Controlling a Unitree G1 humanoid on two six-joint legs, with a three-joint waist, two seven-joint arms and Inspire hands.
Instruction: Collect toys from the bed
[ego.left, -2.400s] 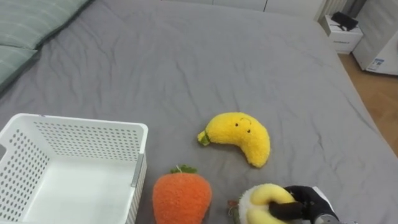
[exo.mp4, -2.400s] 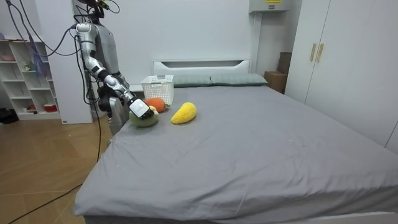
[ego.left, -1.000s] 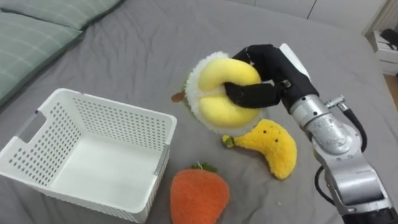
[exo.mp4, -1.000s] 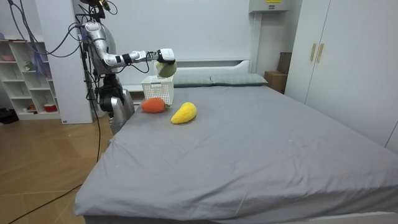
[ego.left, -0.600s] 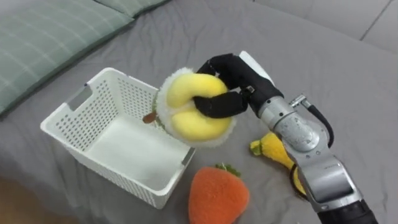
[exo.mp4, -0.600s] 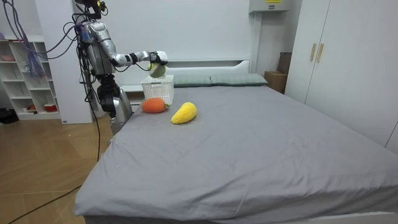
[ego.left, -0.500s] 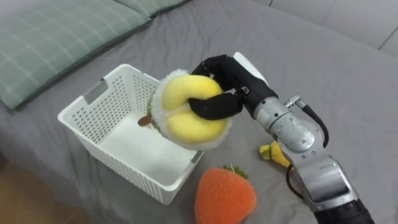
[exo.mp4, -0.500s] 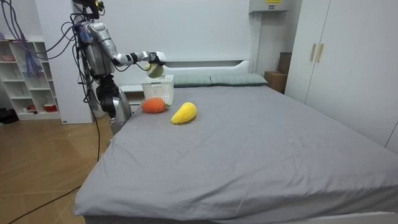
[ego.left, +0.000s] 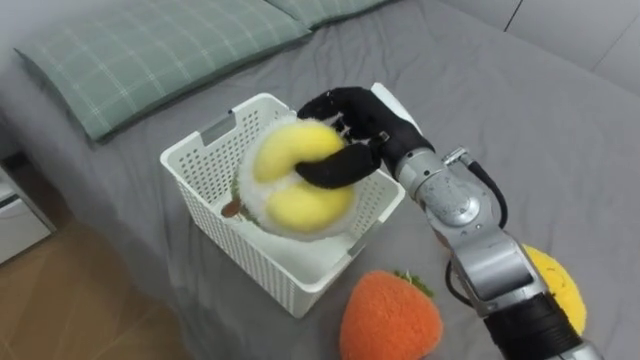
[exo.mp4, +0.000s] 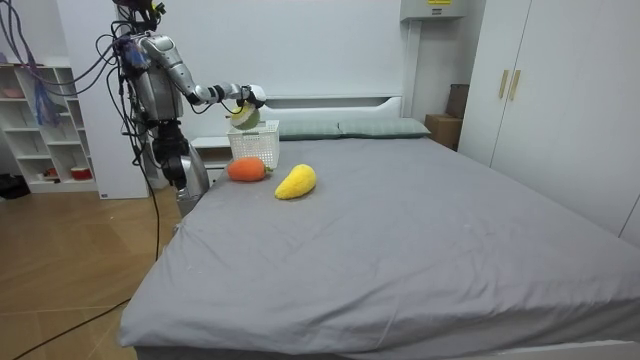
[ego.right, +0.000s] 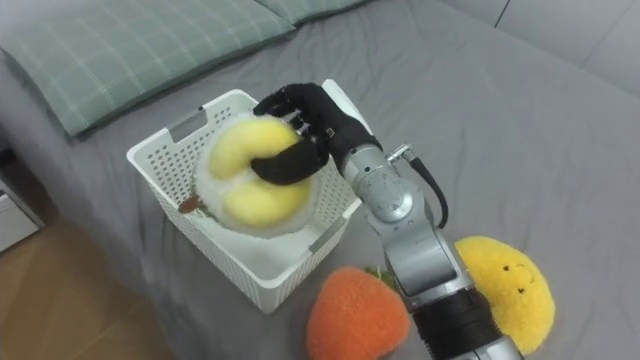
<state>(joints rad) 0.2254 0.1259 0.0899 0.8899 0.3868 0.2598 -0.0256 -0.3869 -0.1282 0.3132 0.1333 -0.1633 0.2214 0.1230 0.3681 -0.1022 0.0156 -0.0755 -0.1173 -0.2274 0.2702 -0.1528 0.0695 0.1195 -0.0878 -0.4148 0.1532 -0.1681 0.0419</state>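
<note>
The right hand has carried the round plush further across: half a second ago it was hanging over the basket's right rim, and now it is hanging above the middle of the basket, not yet resting on the bottom. The hand's dark fingers and thumb are curling round the plush from the right, clamping it.

Three toys are showing: the held plush, an orange one and a yellow banana. There is one white basket. The orange toy is lying on the grey bed just beside the basket's near right corner. The banana is lying to the right of it, partly behind the forearm.

The held plush is nearly round, so no clear long axis is showing. Two yellow lobes are sitting one above the other inside a fluffy white rim. A small brown stem is pointing to the lower left, down into the basket.

A green checked pillow is lying behind the basket. In the room view the robot is standing at the bed's head end, at the room view's left, stretching its right arm out over the basket.
</note>
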